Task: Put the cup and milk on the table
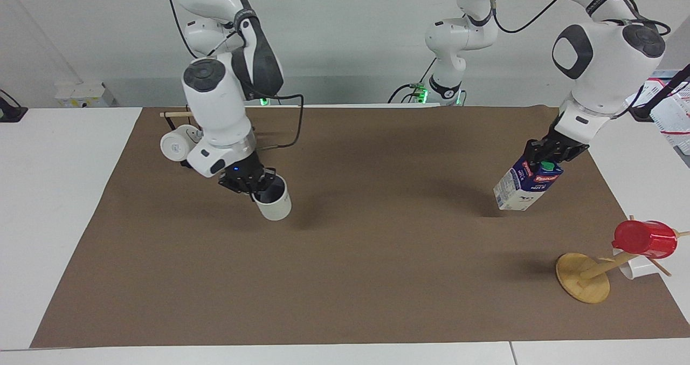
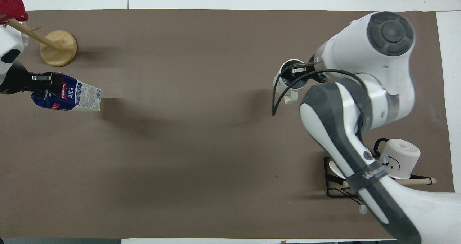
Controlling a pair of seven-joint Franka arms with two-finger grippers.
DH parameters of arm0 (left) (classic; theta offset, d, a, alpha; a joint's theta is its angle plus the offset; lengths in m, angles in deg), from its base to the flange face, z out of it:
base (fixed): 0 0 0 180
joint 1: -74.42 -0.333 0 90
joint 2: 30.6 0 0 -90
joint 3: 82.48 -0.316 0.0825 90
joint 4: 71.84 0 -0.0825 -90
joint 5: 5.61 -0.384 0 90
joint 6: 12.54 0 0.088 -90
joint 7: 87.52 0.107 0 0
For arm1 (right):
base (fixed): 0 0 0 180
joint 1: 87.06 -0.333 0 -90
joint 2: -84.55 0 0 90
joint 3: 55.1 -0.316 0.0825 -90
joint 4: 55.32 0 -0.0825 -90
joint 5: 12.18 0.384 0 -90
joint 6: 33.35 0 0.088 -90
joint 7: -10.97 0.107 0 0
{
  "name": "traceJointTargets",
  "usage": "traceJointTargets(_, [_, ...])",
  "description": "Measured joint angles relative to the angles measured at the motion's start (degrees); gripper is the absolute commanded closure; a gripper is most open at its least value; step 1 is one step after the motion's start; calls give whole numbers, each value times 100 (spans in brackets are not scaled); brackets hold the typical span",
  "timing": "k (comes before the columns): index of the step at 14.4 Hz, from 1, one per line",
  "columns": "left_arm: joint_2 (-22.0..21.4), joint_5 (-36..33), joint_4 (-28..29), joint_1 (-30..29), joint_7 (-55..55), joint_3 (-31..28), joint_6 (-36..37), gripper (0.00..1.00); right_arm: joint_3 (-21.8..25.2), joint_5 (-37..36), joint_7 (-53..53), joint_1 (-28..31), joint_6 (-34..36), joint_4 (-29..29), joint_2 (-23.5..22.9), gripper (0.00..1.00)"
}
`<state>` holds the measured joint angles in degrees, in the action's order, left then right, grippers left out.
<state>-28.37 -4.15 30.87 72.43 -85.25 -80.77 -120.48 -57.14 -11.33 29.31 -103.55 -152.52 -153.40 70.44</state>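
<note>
Two loads up in the air, neither set down yet.

Holding the cup (image 1: 272,203) by its rim with the right gripper (image 1: 253,184), clenched with one finger inside the wall and one outside. Hanging about upright over the mat (image 1: 377,268), toward the right arm's end of the table (image 1: 54,219) and clear of the surface, to judge by the shadow lying apart from it. Near the rack with the white mug (image 1: 173,145), a little farther from the robots than that.

Gripping the milk (image 1: 520,190) at its top ridge by the green cap with the left gripper (image 1: 544,157), jaws clamped on it. Hanging about upright over the mat toward the left arm's end, base lifted. Nearer to the robots than the wooden stand (image 1: 583,277) and the red cup (image 1: 644,239).

Handling, as a judgement:
- Cup: probably light, stiff and breakable, with a smooth wall that may slip or swing in a rim pinch. Best kept by the rim, level, then lowered gently until the base sits flat.
- Milk: likely heavier if full, with soft side walls that dent under a squeeze. Best held at the folded top, the stiffest part. Needs keeping upright until touchdown, or could land on an edge and topple.
</note>
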Motion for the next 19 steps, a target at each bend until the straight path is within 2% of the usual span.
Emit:
traceJointTargets(4, [-1,0,-57,16,-151,8,77,100,-3,-229,360,-532,-546,-3,-455,100])
traceJointTargets(7, [-4,0,-121,148,-390,34,98,100,-3,-656,37,-668,-640,-20,-704,100])
traceJointTargets(10, [-3,0,-140,621,-972,55,69,100,21,-664,-557,-626,-716,-97,-714,100])
traceJointTargets(13, [9,-1,-142,1175,-1608,69,-13,100,23,-611,-638,-633,-747,-138,-714,100])
traceJointTargets(19, [165,-4,-316,2070,-2766,86,-139,100,-6,-550,-638,-654,-1264,-504,-717,100])
